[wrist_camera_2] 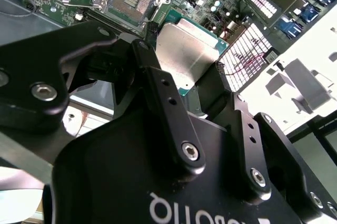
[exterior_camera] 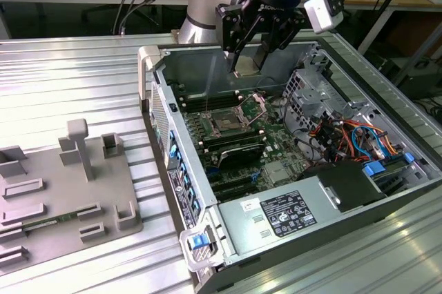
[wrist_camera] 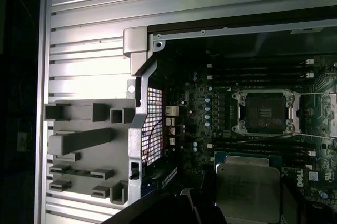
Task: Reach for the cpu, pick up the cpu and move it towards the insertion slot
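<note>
PC case (exterior_camera: 228,232) is lying open on the table (exterior_camera: 83,73), w/ the tray (exterior_camera: 62,190) sitting beside it toward the exterior view's left. Insertion slot (exterior_camera: 226,121) is sitting on the motherboard (exterior_camera: 276,163) inside the case, memory slots (exterior_camera: 238,145) running just beside it, drive cage (exterior_camera: 314,94) & cables (exterior_camera: 345,135) lying toward the exterior view's right. Gripper (exterior_camera: 246,59) is hanging over the case's far part w/ the cpu (exterior_camera: 245,66) betw. its fingers (wrist_camera_2: 163,103), above & apart from the slot

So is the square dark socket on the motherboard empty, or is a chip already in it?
Empty. The square dark socket shows its bare centre, and the silvery square chip is held in the black claw above the motherboard.
</note>
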`<state>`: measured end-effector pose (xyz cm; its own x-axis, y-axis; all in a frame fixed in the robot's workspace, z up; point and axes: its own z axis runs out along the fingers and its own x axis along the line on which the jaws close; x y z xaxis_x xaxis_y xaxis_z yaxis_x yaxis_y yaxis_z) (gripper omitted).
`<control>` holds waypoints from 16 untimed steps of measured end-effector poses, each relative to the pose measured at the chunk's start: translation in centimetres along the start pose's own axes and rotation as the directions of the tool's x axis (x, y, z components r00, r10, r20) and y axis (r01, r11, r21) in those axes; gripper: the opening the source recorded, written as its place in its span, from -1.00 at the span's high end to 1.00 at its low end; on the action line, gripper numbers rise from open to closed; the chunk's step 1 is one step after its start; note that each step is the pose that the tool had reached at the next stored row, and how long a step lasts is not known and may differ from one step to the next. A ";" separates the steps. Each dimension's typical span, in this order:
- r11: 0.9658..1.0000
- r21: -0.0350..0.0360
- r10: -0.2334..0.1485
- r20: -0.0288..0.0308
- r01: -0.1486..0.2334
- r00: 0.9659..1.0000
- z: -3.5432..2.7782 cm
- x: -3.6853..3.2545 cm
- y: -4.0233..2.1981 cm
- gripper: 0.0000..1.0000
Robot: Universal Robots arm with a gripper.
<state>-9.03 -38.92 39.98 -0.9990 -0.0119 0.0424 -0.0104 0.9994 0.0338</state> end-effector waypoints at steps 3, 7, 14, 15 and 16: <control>1.000 0.000 0.000 0.000 0.000 1.000 0.01 0.00 0.14 -0.09; 1.000 0.000 0.000 0.000 0.000 1.000 0.04 -0.01 0.50 -0.09; 1.000 0.000 0.001 0.001 -0.001 1.000 0.16 -0.42 1.48 -0.09; 1.000 0.000 0.001 0.000 -0.001 1.000 0.17 -0.57 1.67 -0.09; 1.000 0.000 0.001 0.001 -0.001 1.000 0.19 -0.67 1.80 -0.09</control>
<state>-8.38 -37.10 39.82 -0.9991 -0.0104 0.0419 -0.0090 0.9994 0.0341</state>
